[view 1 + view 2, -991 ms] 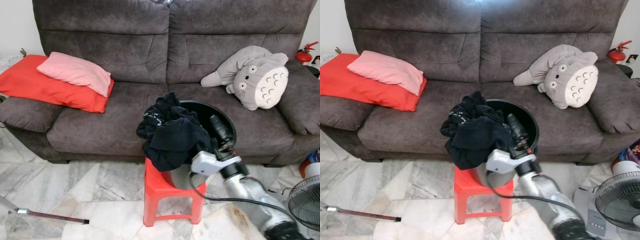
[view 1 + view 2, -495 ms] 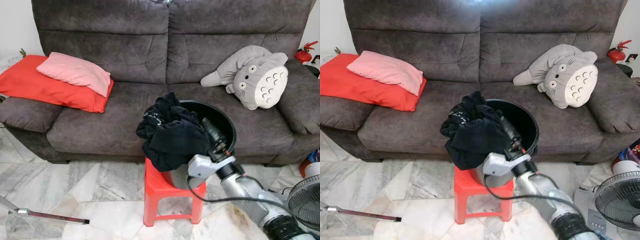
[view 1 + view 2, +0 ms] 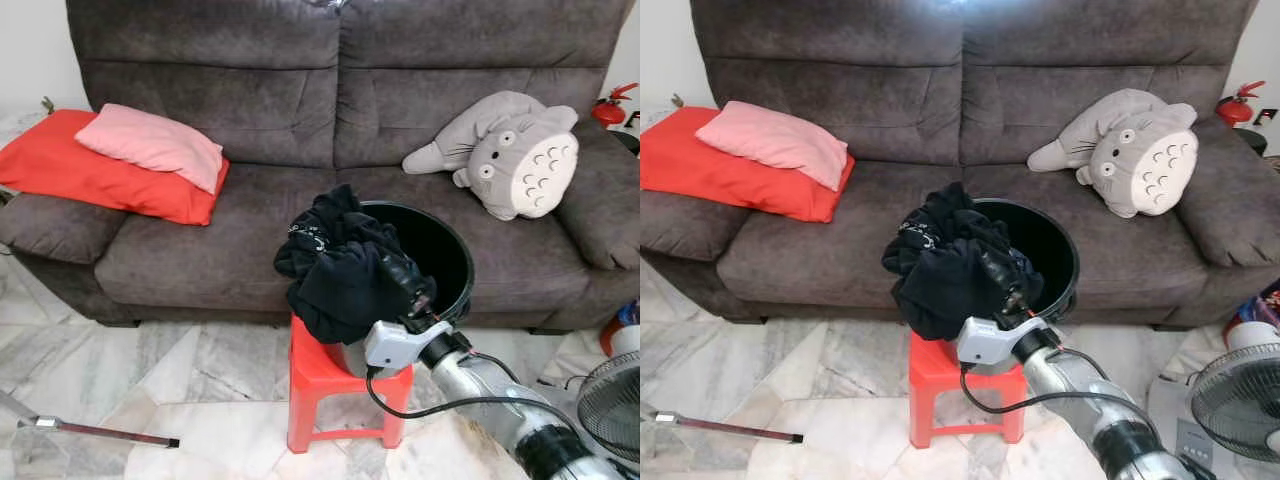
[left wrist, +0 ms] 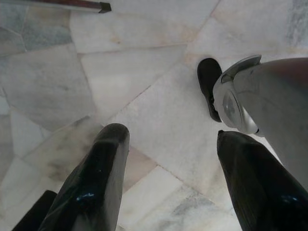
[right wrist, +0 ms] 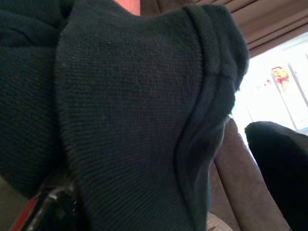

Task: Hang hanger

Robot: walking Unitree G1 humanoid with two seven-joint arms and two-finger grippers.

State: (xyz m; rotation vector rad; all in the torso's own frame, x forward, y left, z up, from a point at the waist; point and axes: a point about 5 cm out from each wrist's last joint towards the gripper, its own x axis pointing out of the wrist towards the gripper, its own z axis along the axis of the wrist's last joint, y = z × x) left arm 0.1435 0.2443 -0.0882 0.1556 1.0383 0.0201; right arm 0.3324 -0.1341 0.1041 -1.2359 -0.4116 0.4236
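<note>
The right gripper point(image 3: 408, 283) reaches into the dark clothes point(image 3: 340, 265) heaped on one black bucket point(image 3: 452, 268) atop one red stool point(image 3: 312, 375); I cannot tell how its jaws stand. No hanger can be made out. Next, I judge, a firm hold on the cloth. The left gripper point(image 4: 168, 163) hangs over the floor, jaws apart. Two pillows, one plush.

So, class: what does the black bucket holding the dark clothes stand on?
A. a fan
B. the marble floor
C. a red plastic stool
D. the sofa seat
C: the black bucket sits on the red plastic stool in front of the sofa.
</note>
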